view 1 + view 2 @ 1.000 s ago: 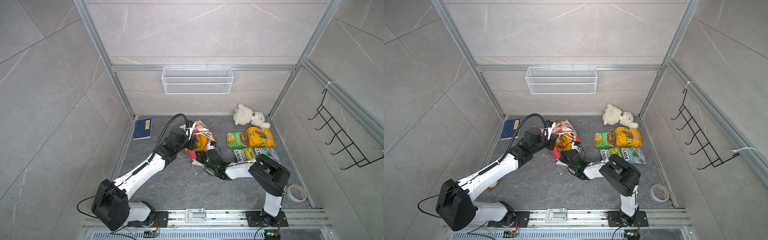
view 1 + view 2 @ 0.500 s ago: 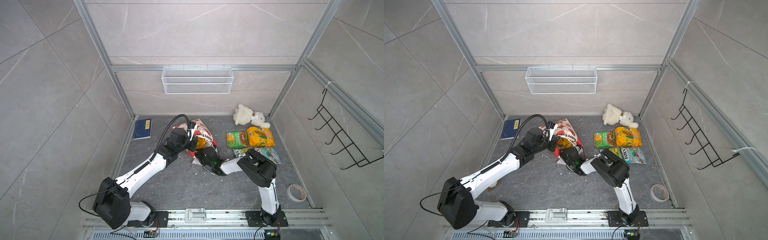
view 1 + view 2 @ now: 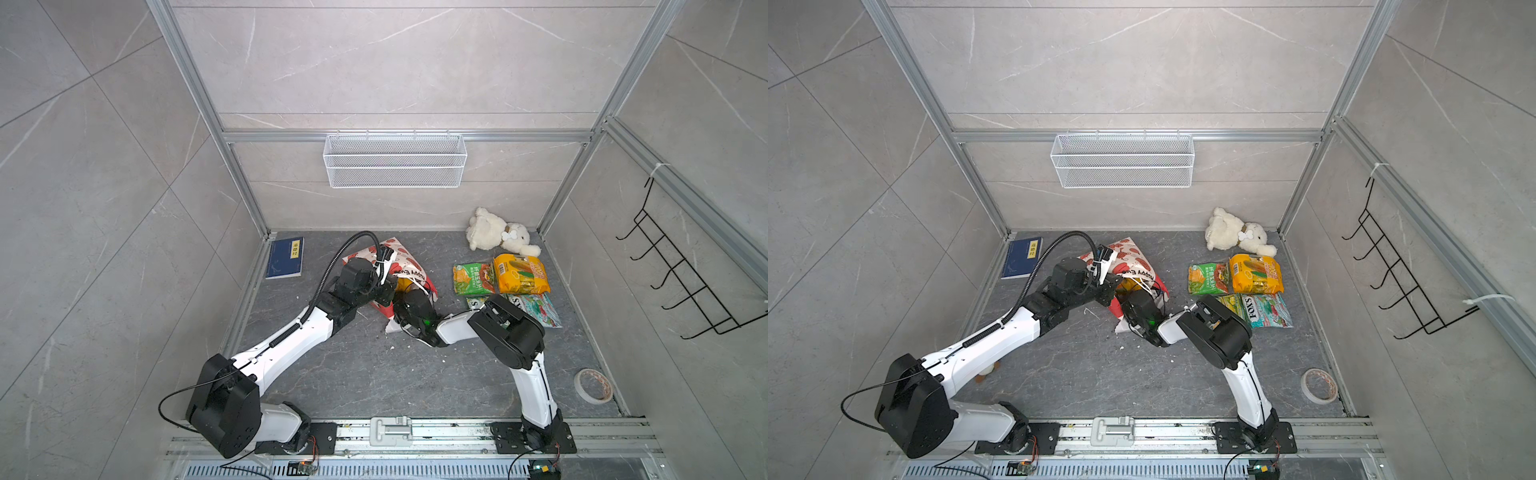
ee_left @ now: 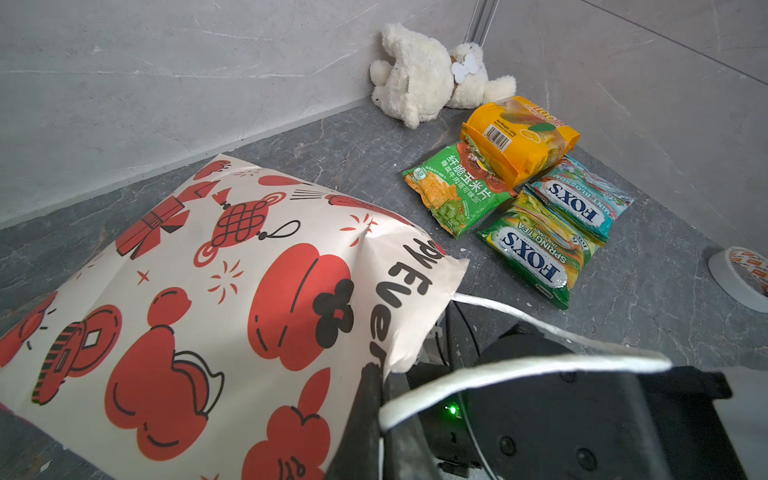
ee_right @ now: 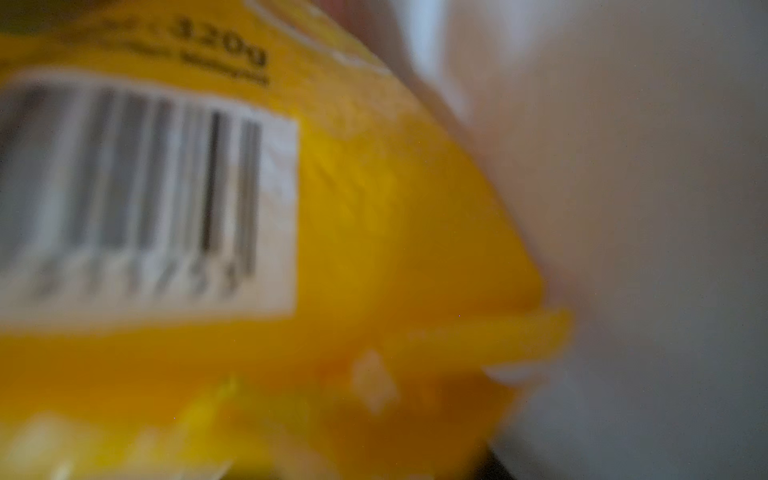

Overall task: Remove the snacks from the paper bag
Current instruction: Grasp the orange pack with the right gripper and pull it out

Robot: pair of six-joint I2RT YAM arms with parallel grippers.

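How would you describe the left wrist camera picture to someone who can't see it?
A white paper bag with red prints fills the foreground, lying on a grey floor. Beyond it lie a green packet, a yellow-orange packet and two FOX'S packets. A white plush toy sits against the wall behind them.

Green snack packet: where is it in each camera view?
In a top view: green snack packet right of centre, beside the yellow corn packet.
In a top view: same place.
Left wrist view: beyond the paper bag, beside that corn packet.
Right wrist view: not in it.
Shared landmark: white plush toy behind the packets.
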